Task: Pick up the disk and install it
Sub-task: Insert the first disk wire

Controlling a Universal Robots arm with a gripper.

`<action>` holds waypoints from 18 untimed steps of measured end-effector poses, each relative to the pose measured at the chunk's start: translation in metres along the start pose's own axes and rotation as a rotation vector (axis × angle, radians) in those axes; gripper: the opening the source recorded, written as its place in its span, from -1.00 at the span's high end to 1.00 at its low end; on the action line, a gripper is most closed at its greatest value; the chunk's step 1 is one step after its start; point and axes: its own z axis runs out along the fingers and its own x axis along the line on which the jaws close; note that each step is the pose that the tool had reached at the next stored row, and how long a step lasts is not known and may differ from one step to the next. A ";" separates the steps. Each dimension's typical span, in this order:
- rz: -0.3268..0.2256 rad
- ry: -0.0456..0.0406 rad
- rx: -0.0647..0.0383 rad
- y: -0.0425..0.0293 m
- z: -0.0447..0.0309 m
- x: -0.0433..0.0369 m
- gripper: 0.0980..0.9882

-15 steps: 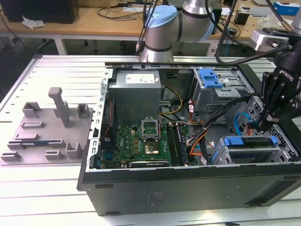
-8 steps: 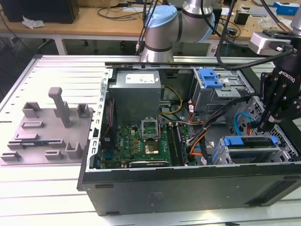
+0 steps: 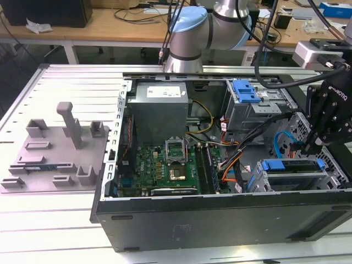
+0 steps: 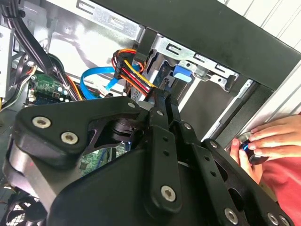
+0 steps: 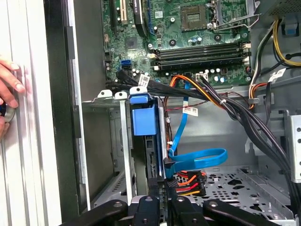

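The disk [image 3: 294,165] stands on edge in the lower drive cage at the exterior view's right, inside the open computer case [image 3: 220,220]. Its blue carrier frame [image 3: 273,164] faces the motherboard. In the first wrist view the blue frame [image 5: 143,121] sits between the cage's metal rails, and the disk's dark edge [image 5: 151,157] runs back toward my fingers. My gripper [image 3: 308,148] hangs just above the disk's rear part. Its jaws are nearly shut, tips [image 5: 163,188] slightly apart at that edge. The second wrist view has the gripper's tips beside a power plug.
A blue data cable [image 5: 197,157] and an orange-red-yellow power plug [image 5: 186,181] lie beside my fingertips. An upper cage with a blue latch [image 3: 246,91] stands behind. A grey plastic stand [image 3: 55,148] sits on the exterior view's left. A person's hand [image 4: 270,141] rests outside the case wall.
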 end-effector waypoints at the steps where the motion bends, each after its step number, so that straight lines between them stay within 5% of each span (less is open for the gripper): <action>1: 0.000 0.0000 0.000 0.0000 0.0000 0.0000 0.85; 6: 0.000 -0.0005 0.000 0.0001 0.0000 0.0003 0.85; 9: 0.000 -0.0197 -0.002 0.0003 0.0002 0.0015 0.85; 18: -0.001 -0.0212 -0.002 0.0003 0.0004 0.0032 0.85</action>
